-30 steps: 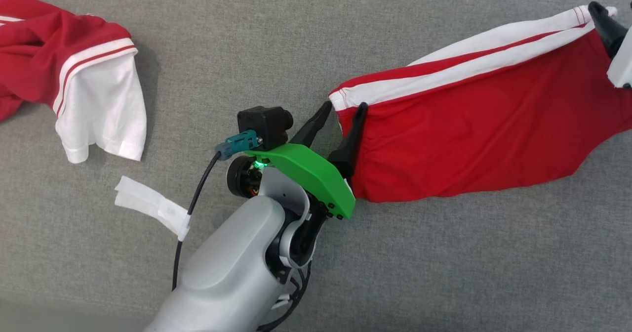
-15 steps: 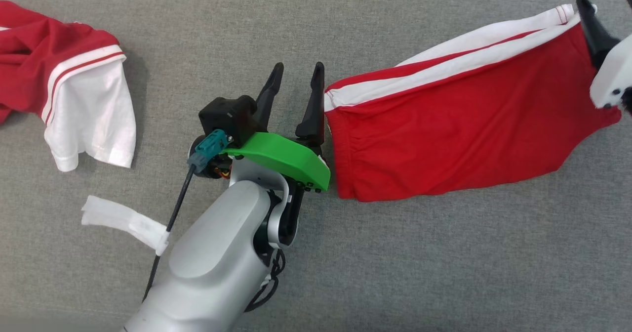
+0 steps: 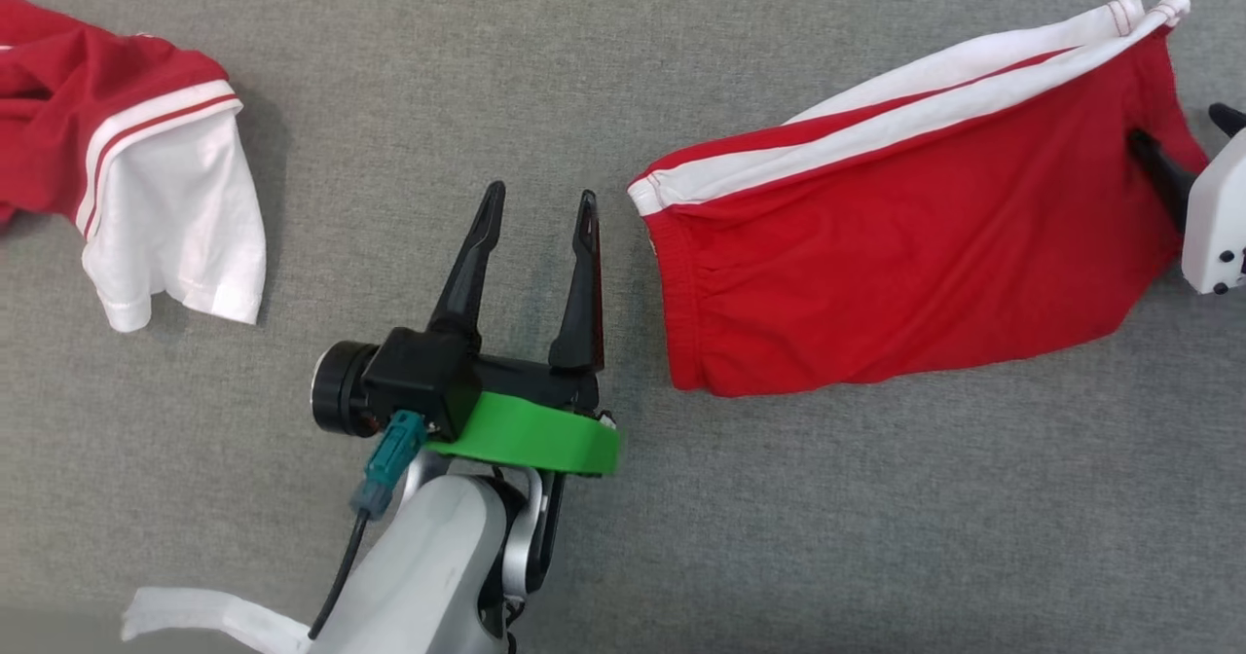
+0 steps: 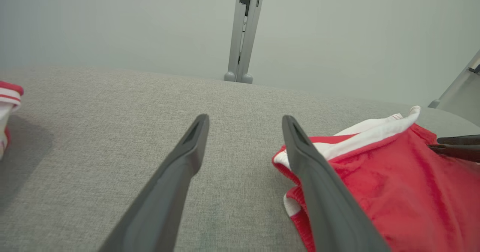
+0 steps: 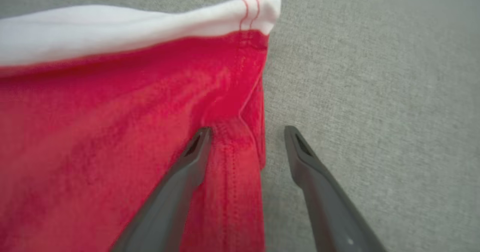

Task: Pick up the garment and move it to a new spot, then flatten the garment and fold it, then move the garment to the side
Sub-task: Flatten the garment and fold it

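Note:
The garment [image 3: 905,236], red with a white side stripe, lies spread on the grey cloth surface at the right. My left gripper [image 3: 540,201] stands open just left of its left hem, apart from it, fingers pointing up. In the left wrist view the left gripper [image 4: 245,121] holds nothing and the garment [image 4: 375,180] lies beside its right finger. My right gripper [image 3: 1183,133] is at the garment's right edge. In the right wrist view the right gripper [image 5: 248,132] is open, one finger over the red garment [image 5: 93,132], the other over bare cloth.
A second red and white garment [image 3: 127,148] lies bunched at the top left, its edge [image 4: 9,94] showing in the left wrist view. A white tape strip [image 3: 195,615] hangs from my left arm's cable. A grey post [image 4: 243,30] rises behind the surface.
My left gripper has backed off the garment's left corner, down and to the left, and turned upright. My right gripper has dropped from the white-striped corner down the right edge.

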Motion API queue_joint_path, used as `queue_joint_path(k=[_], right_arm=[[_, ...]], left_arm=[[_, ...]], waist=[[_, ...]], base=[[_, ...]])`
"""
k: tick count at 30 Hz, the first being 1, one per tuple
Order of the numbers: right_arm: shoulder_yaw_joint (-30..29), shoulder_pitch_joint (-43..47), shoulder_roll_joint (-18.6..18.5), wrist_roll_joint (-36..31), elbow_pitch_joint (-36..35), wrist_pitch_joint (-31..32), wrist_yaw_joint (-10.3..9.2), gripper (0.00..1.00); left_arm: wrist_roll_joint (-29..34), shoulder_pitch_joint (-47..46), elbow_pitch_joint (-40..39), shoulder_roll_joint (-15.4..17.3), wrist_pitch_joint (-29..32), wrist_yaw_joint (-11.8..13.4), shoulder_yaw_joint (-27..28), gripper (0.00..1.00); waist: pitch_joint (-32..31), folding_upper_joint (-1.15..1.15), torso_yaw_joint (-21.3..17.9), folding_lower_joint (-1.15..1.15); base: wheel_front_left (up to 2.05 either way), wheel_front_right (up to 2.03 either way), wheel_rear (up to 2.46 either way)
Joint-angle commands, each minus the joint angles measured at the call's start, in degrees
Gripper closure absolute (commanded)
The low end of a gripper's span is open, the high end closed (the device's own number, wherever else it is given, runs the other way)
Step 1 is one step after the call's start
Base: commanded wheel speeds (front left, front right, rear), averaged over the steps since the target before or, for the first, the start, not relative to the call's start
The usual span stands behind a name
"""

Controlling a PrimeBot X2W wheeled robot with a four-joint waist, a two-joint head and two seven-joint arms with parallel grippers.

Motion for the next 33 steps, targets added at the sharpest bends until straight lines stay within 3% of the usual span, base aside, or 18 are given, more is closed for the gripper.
queue_joint_path(k=[1,9,10,11,18,24,33], right_arm=[[-0.08,-0.71,0.38,0.78,0.89,0.24,-0.06,0.0],[-1.25,-0.76,2.25,4.51,6.51,2.81,-0.04,0.0],[-1.32,-0.5,2.36,5.28,6.87,3.29,-0.03,0.69],[-1.68,-0.13,2.47,6.05,7.38,3.82,-0.03,1.0],[-5.89,1.94,2.26,13.15,5.96,4.86,-0.06,1.0],[-14.65,6.26,0.81,18.41,3.81,4.15,-0.06,1.0],[-26.68,15.77,-0.46,16.04,3.31,3.37,-0.04,1.0]], left_arm=[[0.99,1.28,-0.64,-0.35,-0.15,-0.6,0.85,0.0],[3.95,6.75,-1.85,-1.84,-0.16,-3.72,3.97,0.0],[4.16,7.51,-1.83,-1.94,-0.16,-4.0,4.33,0.0],[4.34,8.03,-1.84,-2.01,-0.16,-4.36,4.61,0.0],[4.51,12.96,-1.57,-2.09,-0.16,-5.88,6.79,0.0],[4.69,17.94,-0.35,-2.07,-0.17,-7.49,8.56,0.0],[4.38,21.86,1.31,-2.08,-0.17,-9.96,9.69,0.0]], waist=[[1.79,0.0,2.26,0.0],[0.93,0.0,3.71,0.0],[0.75,0.0,3.72,0.0],[0.53,0.0,3.7,0.0],[-3.07,0.0,1.95,0.0],[-8.61,0.0,-0.15,0.0],[-13.57,0.0,-1.51,0.0]], base=[[0.0,0.0,0.0],[0.0,0.0,0.0],[0.0,0.0,0.0],[0.0,0.0,0.0],[0.0,0.0,0.0],[0.0,0.0,0.0],[0.0,0.0,0.0]])
